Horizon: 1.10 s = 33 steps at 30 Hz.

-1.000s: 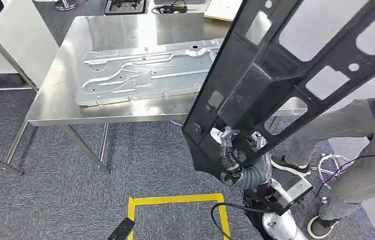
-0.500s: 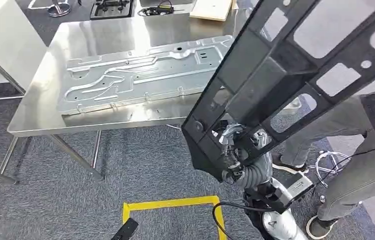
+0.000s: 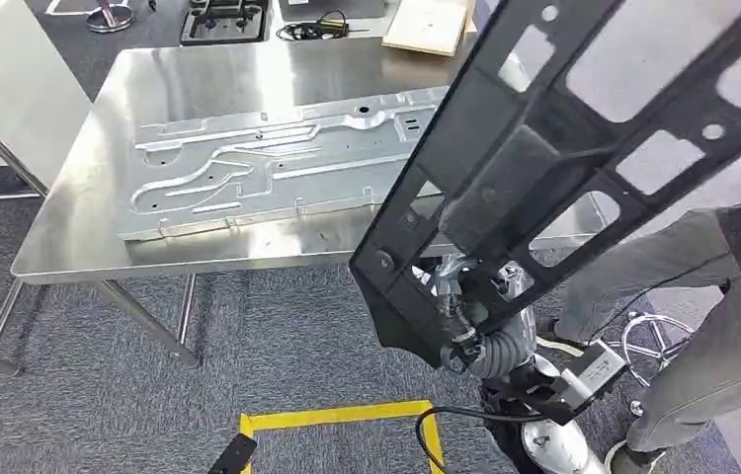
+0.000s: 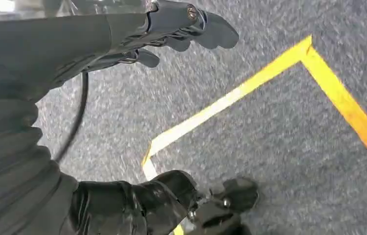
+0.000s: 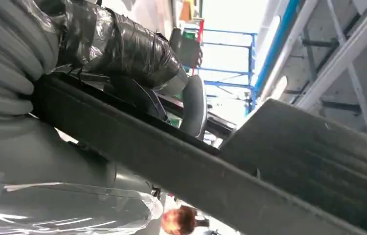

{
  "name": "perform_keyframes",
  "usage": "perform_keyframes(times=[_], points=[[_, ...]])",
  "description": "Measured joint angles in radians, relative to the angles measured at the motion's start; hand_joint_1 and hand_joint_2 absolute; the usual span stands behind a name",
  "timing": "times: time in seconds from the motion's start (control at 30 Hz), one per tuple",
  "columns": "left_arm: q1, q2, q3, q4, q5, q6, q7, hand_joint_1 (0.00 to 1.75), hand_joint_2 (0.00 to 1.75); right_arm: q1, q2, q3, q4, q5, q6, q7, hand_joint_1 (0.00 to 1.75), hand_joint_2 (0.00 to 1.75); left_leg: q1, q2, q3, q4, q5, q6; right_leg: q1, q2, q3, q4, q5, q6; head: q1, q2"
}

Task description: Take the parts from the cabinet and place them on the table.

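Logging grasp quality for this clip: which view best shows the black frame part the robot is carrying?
The head view: the black frame part shows with its cut-outs, gripped at its lower end by the right hand. The right wrist view gives a close dark bar of it; the left wrist view looks at carpet.

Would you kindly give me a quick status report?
Right hand grips black frame part, raised near table. Left hand holds nothing. Metal panel already on table; person close beside.
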State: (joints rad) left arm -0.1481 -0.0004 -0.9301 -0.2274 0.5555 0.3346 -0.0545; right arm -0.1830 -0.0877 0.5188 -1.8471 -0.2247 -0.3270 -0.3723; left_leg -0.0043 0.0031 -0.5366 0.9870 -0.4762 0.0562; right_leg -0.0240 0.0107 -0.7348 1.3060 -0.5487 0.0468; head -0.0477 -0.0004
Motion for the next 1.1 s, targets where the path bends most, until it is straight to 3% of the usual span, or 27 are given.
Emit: perform_keyframes(times=[0.03,0.1,0.13,0.17,0.2,0.23,0.3,0.33,0.37,0.43,0.47,0.5,0.53,0.6,0.63,0.67,0.7,0.73,0.77,0.8,0.83,0.87,0.93,0.97,1.0,1.03,1.1], points=[[0.007,0.0,0.001,0.0,0.001,0.0,-0.001,0.0,1.75,0.001,0.0,0.0,0.003,-0.001,0.005,-0.004,1.75,1.75,0.004,-0.001,0.009,0.004,-0.009,-0.005,-0.004,-0.001,0.014,-0.054,0.046,0.004,0.0,0.0],[0.012,-0.001,0.002,0.0,0.0,0.0,-0.001,0.0,1.75,0.001,0.0,-0.001,0.005,-0.003,0.01,-0.011,1.75,1.75,0.012,-0.002,0.027,0.016,-0.033,-0.019,-0.012,-0.008,0.074,-0.217,0.156,0.011,0.001,0.0],[0.012,0.0,0.003,0.001,-0.002,0.0,-0.001,0.0,1.75,0.002,0.0,-0.003,0.009,-0.004,0.011,-0.013,1.75,1.75,0.012,-0.003,0.023,0.017,-0.042,-0.03,-0.009,-0.01,0.077,-0.228,0.145,0.007,0.003,0.0],[0.006,0.001,0.004,0.001,-0.003,0.0,0.001,0.0,1.75,-0.001,0.0,-0.006,0.012,-0.006,0.011,-0.014,1.75,1.75,0.009,-0.003,0.021,0.028,-0.047,-0.038,-0.003,-0.012,0.068,-0.265,0.114,-0.009,0.01,0.0],[0.005,0.001,0.005,0.001,-0.005,0.0,0.002,0.0,1.75,0.004,0.001,-0.006,0.013,-0.006,0.012,-0.014,1.75,1.75,0.008,-0.002,0.014,0.025,-0.05,-0.044,-0.001,-0.009,0.071,-0.25,0.136,-0.026,0.007,0.0],[0.006,0.001,0.005,0.001,-0.008,0.0,0.004,0.0,1.75,0.008,0.0,-0.008,0.013,-0.008,0.013,-0.015,1.75,1.75,0.006,-0.001,0.022,0.031,-0.051,-0.05,-0.001,-0.006,0.071,-0.247,0.131,-0.037,-0.001,0.0],[0.004,0.001,0.005,0.001,-0.01,0.0,0.006,0.0,1.75,0.01,0.0,-0.01,0.016,-0.01,0.012,-0.014,1.75,1.75,0.009,0.0,0.02,0.034,-0.056,-0.057,-0.003,-0.002,0.083,-0.25,0.129,-0.051,-0.001,0.0],[0.002,0.001,0.005,0.001,-0.011,0.0,0.006,0.0,1.75,0.009,0.0,-0.012,0.016,-0.01,0.013,-0.015,1.75,1.75,0.011,-0.001,0.003,0.081,-0.051,-0.061,-0.003,-0.003,0.092,-0.254,0.125,-0.057,-0.003,0.0],[-0.002,0.001,0.005,0.001,-0.011,0.0,0.006,0.0,1.75,0.008,0.001,-0.014,0.016,-0.011,0.012,-0.016,1.75,1.75,0.012,-0.001,-0.039,0.151,-0.059,-0.063,-0.002,-0.003,0.098,-0.256,0.121,-0.063,-0.004,0.0],[-0.001,0.0,0.006,0.001,-0.013,0.0,0.006,0.0,1.75,0.01,0.002,-0.017,0.019,-0.013,0.012,-0.014,1.75,1.75,0.013,0.0,-0.133,0.286,-0.119,-0.067,0.004,-0.003,0.109,-0.256,0.109,-0.069,-0.003,0.0],[0.001,-0.001,0.006,0.001,-0.014,0.0,0.006,0.0,1.75,0.012,0.002,-0.018,0.021,-0.013,0.011,-0.012,1.75,1.75,0.013,-0.001,-0.165,0.319,-0.144,-0.067,0.006,-0.001,0.116,-0.256,0.103,-0.071,-0.003,0.0],[0.004,-0.002,0.006,0.001,-0.015,0.0,0.009,0.0,1.75,0.013,0.002,-0.019,0.022,-0.013,0.012,-0.009,1.75,1.75,0.013,-0.001,-0.184,0.323,-0.151,-0.065,0.01,0.003,0.124,-0.256,0.097,-0.072,-0.003,0.0],[0.005,-0.002,0.006,0.001,-0.016,0.0,0.01,0.0,1.75,0.014,0.002,-0.02,0.024,-0.014,0.012,-0.008,1.75,1.75,0.013,-0.001,-0.185,0.291,-0.13,-0.061,0.013,0.007,0.133,-0.256,0.091,-0.073,-0.004,0.0],[0.004,-0.002,0.007,0.001,-0.018,0.0,0.015,0.0,1.75,0.014,0.002,-0.024,0.026,-0.016,0.012,-0.005,1.75,1.75,0.01,-0.002,-0.145,0.155,-0.023,-0.046,0.02,0.011,0.155,-0.256,0.078,-0.072,-0.003,0.0],[0.002,-0.002,0.007,0.001,-0.019,0.001,0.017,0.0,1.75,0.014,0.002,-0.027,0.027,-0.018,0.012,-0.004,1.75,1.75,0.001,-0.003,-0.119,0.072,0.047,-0.03,0.021,0.011,0.163,-0.258,0.071,-0.071,-0.004,0.0],[0.001,-0.002,0.007,0.001,-0.019,0.001,0.018,0.0,1.75,0.014,0.001,-0.032,0.029,-0.019,0.013,-0.004,1.75,1.75,-0.002,-0.005,-0.116,0.049,0.061,-0.024,0.021,0.011,0.169,-0.259,0.067,-0.067,-0.002,0.0],[-0.002,-0.002,0.007,0.001,-0.02,0.001,0.02,0.0,1.75,0.014,0.0,-0.04,0.031,-0.023,0.013,-0.002,1.75,1.75,-0.01,-0.005,-0.109,0.039,0.031,-0.023,0.015,0.016,0.17,-0.268,0.064,-0.056,0.001,0.0],[-0.003,-0.002,0.008,0.001,-0.02,0.001,0.023,0.0,1.75,0.015,0.0,-0.042,0.032,-0.025,0.015,-0.002,1.75,1.75,-0.016,-0.006,-0.1,0.03,0.039,-0.016,0.01,0.015,0.177,-0.274,0.066,-0.047,0.001,0.0],[-0.001,-0.002,0.008,0.001,-0.02,0.001,0.025,0.0,1.75,0.016,0.0,-0.042,0.036,-0.028,0.019,0.0,1.75,1.75,-0.015,-0.008,-0.094,0.015,0.048,-0.008,0.013,0.011,0.177,-0.248,0.085,-0.042,0.003,0.0],[0.0,-0.002,0.008,0.001,-0.02,0.0,0.026,0.0,1.75,0.016,0.0,-0.042,0.038,-0.03,0.022,0.0,1.75,1.75,-0.016,-0.008,-0.078,0.011,0.044,-0.004,0.012,0.01,0.187,-0.251,0.083,-0.039,0.001,0.0],[-0.001,-0.004,0.008,0.001,-0.02,0.0,0.027,0.0,1.75,0.015,0.0,-0.043,0.041,-0.032,0.024,-0.001,1.75,1.75,-0.009,-0.005,-0.058,0.002,0.05,0.002,0.009,0.004,0.178,-0.232,0.065,-0.036,0.001,0.0],[-0.004,-0.004,0.008,0.001,-0.02,0.0,0.027,0.0,1.75,0.013,0.0,-0.045,0.043,-0.032,0.028,-0.001,1.75,1.75,-0.009,-0.005,-0.052,0.002,0.046,0.004,0.011,0.001,0.159,-0.192,0.039,-0.03,0.007,0.0],[-0.006,-0.002,0.008,0.001,-0.02,0.0,0.03,0.0,1.75,0.013,0.0,-0.046,0.045,-0.032,0.027,-0.002,1.75,1.75,-0.009,-0.005,-0.05,0.005,0.041,0.008,0.009,0.001,0.08,-0.061,-0.027,-0.024,0.007,0.0],[-0.006,-0.001,0.008,0.001,-0.02,-0.001,0.031,0.0,1.75,0.015,0.0,-0.046,0.045,-0.032,0.027,-0.002,1.75,1.75,-0.009,-0.005,-0.049,0.007,0.036,0.006,0.007,0.0,0.04,-0.007,-0.05,-0.022,0.008,0.0],[-0.005,-0.001,0.008,0.001,-0.02,-0.001,0.031,0.0,1.75,0.017,0.0,-0.047,0.049,-0.032,0.027,-0.002,1.75,1.75,-0.008,-0.005,-0.047,0.01,0.031,0.005,0.005,0.0,0.019,0.013,-0.053,-0.022,0.008,0.0],[-0.002,-0.002,0.009,0.001,-0.02,-0.002,0.032,0.0,1.75,0.018,0.0,-0.047,0.053,-0.032,0.025,-0.002,1.75,1.75,-0.006,-0.006,-0.043,0.014,0.024,0.001,0.004,-0.001,0.017,-0.005,-0.033,-0.022,0.008,0.0],[0.005,-0.003,0.009,0.001,-0.02,-0.004,0.033,0.0,1.75,0.018,0.0,-0.047,0.055,-0.032,0.024,-0.002,1.75,1.75,0.002,-0.007,-0.027,0.027,0.004,-0.008,-0.001,-0.002,0.066,-0.144,0.072,-0.013,0.008,0.0]])
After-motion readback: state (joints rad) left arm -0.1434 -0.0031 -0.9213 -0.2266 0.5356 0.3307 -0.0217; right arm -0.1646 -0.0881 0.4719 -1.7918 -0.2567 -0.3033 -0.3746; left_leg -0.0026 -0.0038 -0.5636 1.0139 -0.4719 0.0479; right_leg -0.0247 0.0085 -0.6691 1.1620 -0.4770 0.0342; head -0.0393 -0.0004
